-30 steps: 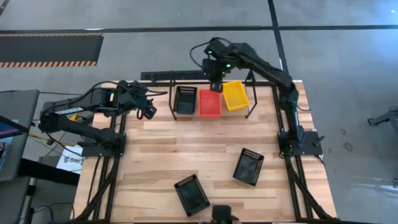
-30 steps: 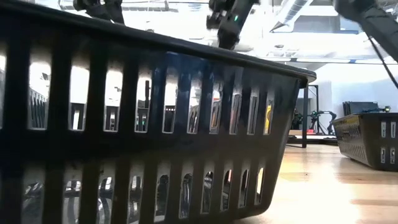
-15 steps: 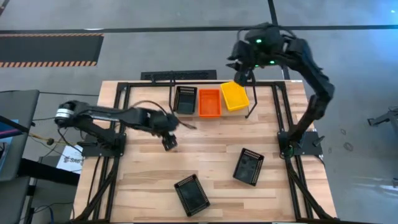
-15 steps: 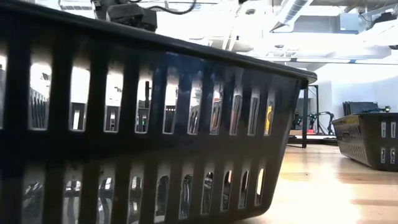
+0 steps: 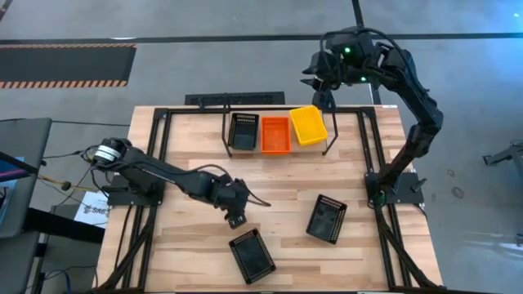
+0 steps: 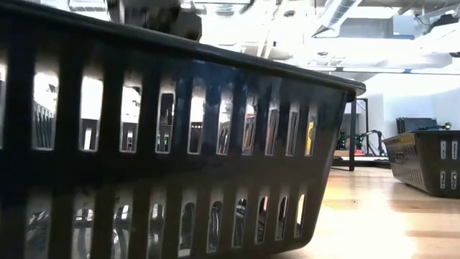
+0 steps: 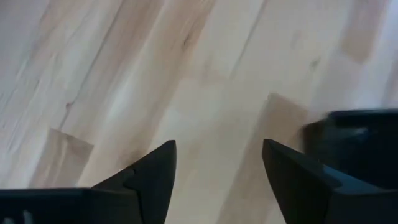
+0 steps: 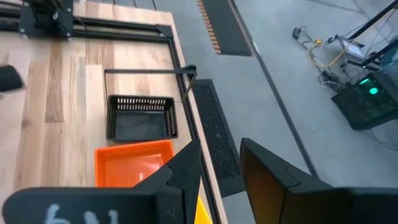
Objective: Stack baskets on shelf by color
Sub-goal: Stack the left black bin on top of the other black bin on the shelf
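Take the shelf (image 5: 276,135) as your landmark: it is standing at the far edge of the table (image 5: 196,192), and three piles of baskets are sitting in it side by side. The black basket (image 5: 243,131) is occupying the shelf's left end, the red-orange basket (image 5: 275,135) is lying in the middle touching it, and the yellow basket (image 5: 309,125) is resting at the right end, turned askew to the other two.

Your left gripper (image 5: 235,219) is reaching out low over the table, well in front of the shelf, with its fingers (image 7: 152,180) standing apart and nothing between them but bare wood. Just beyond it, farther from the shelf, a loose black basket (image 5: 252,255) is lying near the table's front edge; its dark corner is showing beside the fingers in the left wrist view. A second loose black basket (image 5: 327,219) is lying in front of the shelf's right end, well apart from the first.

Your right gripper (image 5: 325,100) is hanging raised behind the shelf's right end, just past the yellow basket. Its fingers (image 8: 186,165) are showing a narrow gap and are clamping nothing.
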### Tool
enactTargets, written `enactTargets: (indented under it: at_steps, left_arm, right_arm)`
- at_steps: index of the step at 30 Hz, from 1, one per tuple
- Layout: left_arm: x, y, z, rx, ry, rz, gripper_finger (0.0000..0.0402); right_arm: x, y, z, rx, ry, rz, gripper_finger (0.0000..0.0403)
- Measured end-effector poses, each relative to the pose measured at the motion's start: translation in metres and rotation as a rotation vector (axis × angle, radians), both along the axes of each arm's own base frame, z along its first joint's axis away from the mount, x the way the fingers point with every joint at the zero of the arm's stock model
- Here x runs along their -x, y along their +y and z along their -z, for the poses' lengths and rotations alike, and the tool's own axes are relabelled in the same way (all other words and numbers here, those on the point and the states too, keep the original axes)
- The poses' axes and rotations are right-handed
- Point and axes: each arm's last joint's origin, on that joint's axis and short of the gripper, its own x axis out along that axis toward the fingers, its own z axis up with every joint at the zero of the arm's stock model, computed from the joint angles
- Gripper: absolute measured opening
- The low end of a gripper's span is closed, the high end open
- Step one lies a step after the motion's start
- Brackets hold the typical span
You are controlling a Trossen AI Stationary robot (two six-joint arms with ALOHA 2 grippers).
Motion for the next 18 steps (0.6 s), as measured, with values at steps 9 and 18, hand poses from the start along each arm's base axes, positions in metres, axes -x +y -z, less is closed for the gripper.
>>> enactTargets:
  at_steps: [9, 18]
  left_arm:
    - [0.001, -0.032, -0.052, 0.101, -0.004, -0.064, 0.0190]
    - [0.004, -0.041, -0.054, 0.099, -0.003, -0.035, 0.0181]
  right_arm:
    - [-0.010, -0.003, 0.009, 0.004, 0.053, -0.031, 0.0133]
    - [-0.019, 0.038, 0.003, -0.006, 0.025, -0.212, 0.0134]
